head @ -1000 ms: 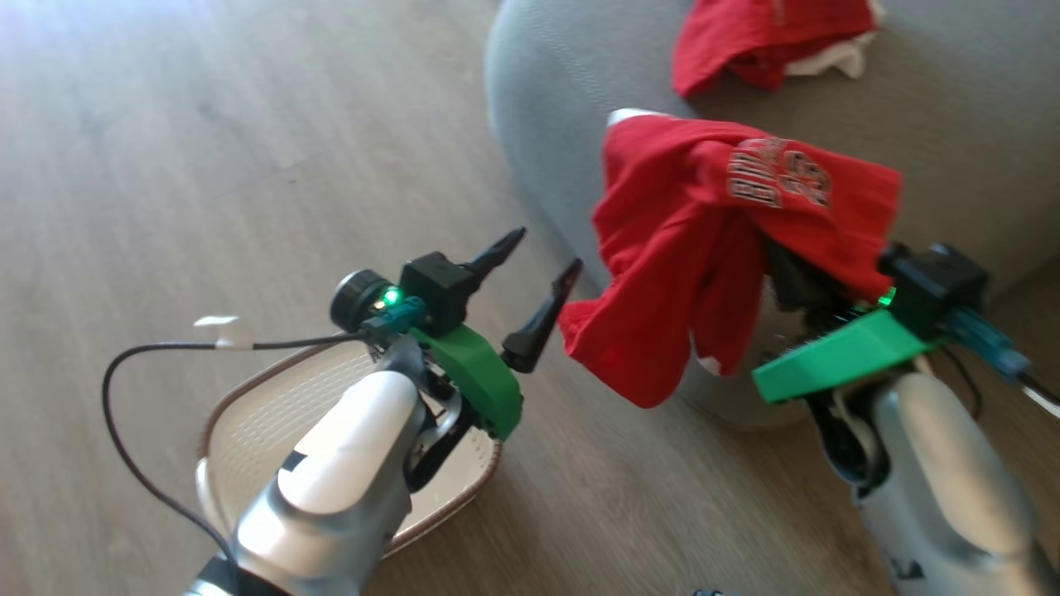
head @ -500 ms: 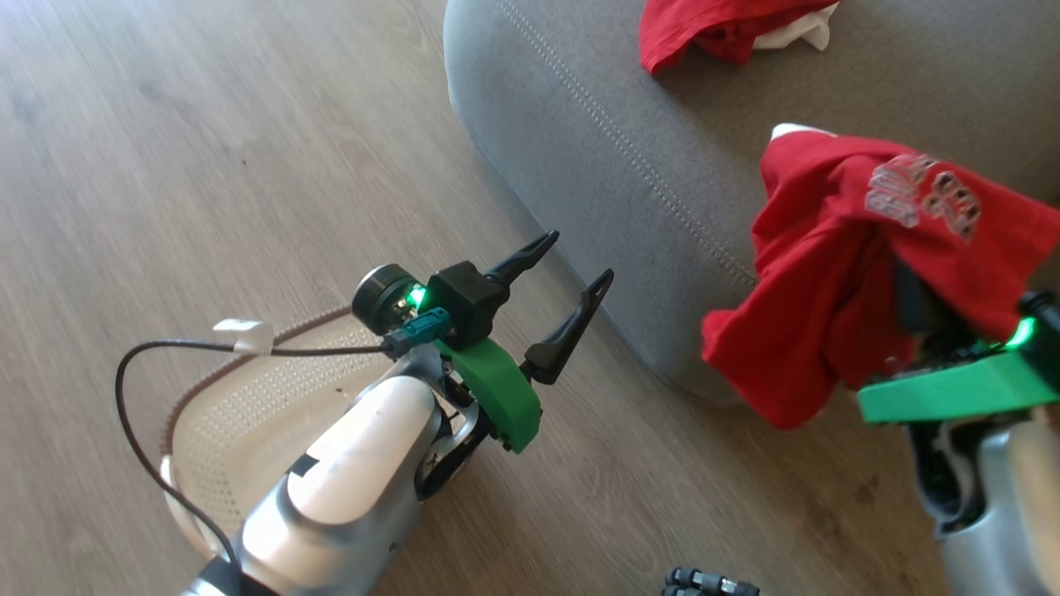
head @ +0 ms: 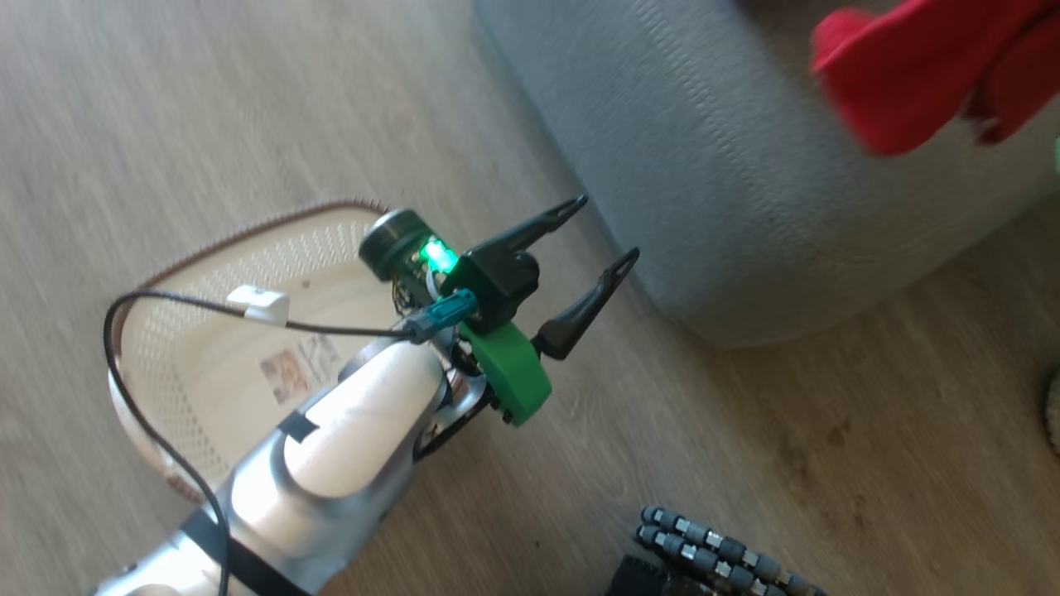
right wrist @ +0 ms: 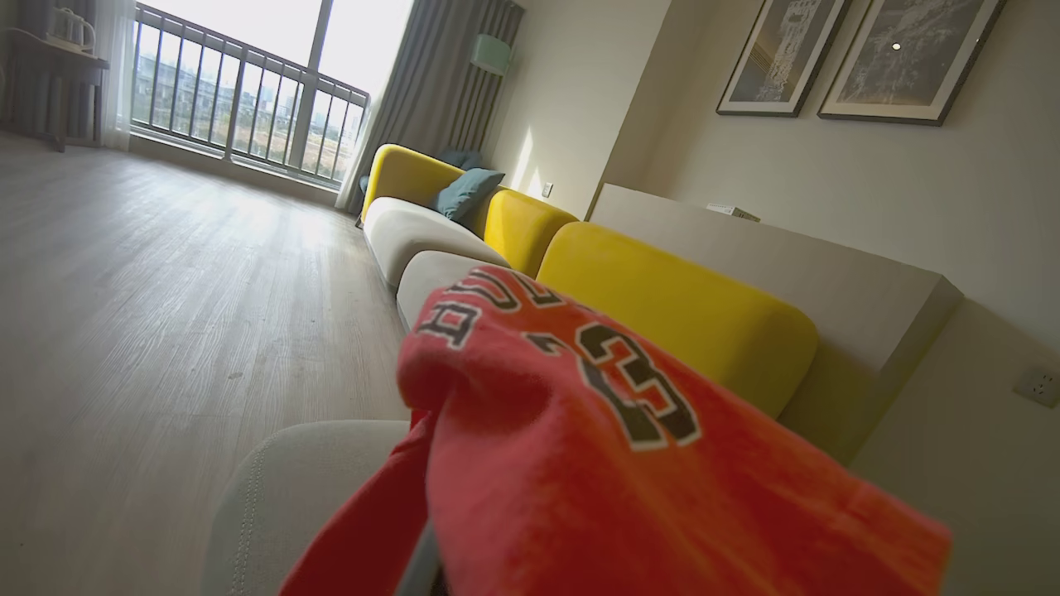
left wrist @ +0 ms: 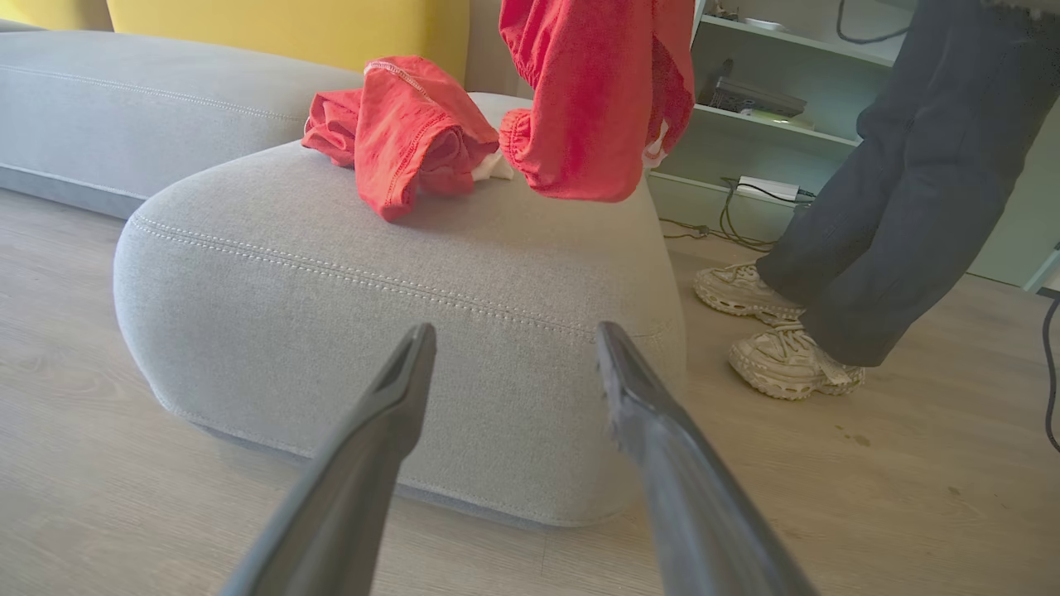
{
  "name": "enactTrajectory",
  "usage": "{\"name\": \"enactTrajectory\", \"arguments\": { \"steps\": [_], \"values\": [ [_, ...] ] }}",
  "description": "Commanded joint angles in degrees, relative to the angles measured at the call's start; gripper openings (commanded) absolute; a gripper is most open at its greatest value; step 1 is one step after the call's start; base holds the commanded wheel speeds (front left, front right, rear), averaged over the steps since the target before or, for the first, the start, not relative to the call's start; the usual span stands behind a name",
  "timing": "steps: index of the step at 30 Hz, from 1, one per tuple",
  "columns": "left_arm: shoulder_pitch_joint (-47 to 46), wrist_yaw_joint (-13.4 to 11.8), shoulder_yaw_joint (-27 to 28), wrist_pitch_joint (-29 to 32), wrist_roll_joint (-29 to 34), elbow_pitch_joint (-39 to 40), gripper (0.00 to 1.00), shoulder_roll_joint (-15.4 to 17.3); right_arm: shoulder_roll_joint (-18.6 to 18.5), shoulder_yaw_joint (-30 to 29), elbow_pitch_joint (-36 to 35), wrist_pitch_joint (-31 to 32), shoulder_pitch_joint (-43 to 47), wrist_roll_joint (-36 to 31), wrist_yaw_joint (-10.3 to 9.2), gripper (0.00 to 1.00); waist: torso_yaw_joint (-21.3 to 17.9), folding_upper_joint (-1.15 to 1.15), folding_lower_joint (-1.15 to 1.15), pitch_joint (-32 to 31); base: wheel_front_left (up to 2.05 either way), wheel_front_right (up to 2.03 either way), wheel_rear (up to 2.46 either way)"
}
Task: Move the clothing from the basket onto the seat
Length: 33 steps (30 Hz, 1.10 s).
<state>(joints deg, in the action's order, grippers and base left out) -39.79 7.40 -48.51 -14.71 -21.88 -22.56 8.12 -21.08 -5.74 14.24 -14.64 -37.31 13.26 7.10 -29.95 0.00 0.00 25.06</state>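
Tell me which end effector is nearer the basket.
Left. The left end effector hovers open just past the basket; the right end effector, holding the hanging red garment, is away over the seat.

Pale wood-look planks cover the floor (right wrist: 124, 273), bright with daylight from a tall window (right wrist: 240, 99) with a barred railing and grey curtains (right wrist: 431, 91). Yellow backrests (right wrist: 671, 306) line the cream wall (right wrist: 662, 124), where two framed pictures (right wrist: 861, 54) hang. A teal cushion (right wrist: 468, 192) leans against one backrest. Pale shelves (left wrist: 770, 124) hold cables.
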Motion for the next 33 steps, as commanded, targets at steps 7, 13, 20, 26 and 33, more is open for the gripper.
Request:
{"name": "enactTrajectory", "arguments": {
  "steps": [7,13,20,26,33],
  "values": [
    [-5.5,0.1,-1.4,-0.3,0.4,1.9,1.0,1.3,-10.2,-4.5,7.5,-0.4,-14.8,-3.8,0.39,0.0,6.9,0.0,0.0,11.1,0.0,0.0,0.0],
    [-7.1,0.1,-2.5,-0.3,0.7,1.5,1.0,1.7,-16.6,-10.1,17.0,-0.3,-26.1,-6.7,0.39,0.0,10.8,0.0,0.0,16.1,0.0,0.0,0.0],
    [-6.1,0.0,-2.4,-0.3,1.7,1.5,1.0,2.2,-22.6,-19.3,23.6,2.9,-37.9,-11.6,0.39,0.0,15.7,0.0,0.0,21.0,0.0,0.0,0.0],
    [-4.7,-0.1,-1.6,-0.3,2.9,2.6,1.0,1.6,-22.2,-27.5,27.0,7.8,-40.1,-18.1,0.39,0.0,19.8,0.0,0.0,23.9,0.0,0.0,0.0],
    [-4.6,0.0,-0.4,-0.3,4.0,3.7,1.0,-0.1,-13.7,-30.9,31.6,7.8,-38.1,-21.1,0.39,0.0,21.7,0.0,0.0,26.2,0.0,0.0,0.0]
  ]
}}
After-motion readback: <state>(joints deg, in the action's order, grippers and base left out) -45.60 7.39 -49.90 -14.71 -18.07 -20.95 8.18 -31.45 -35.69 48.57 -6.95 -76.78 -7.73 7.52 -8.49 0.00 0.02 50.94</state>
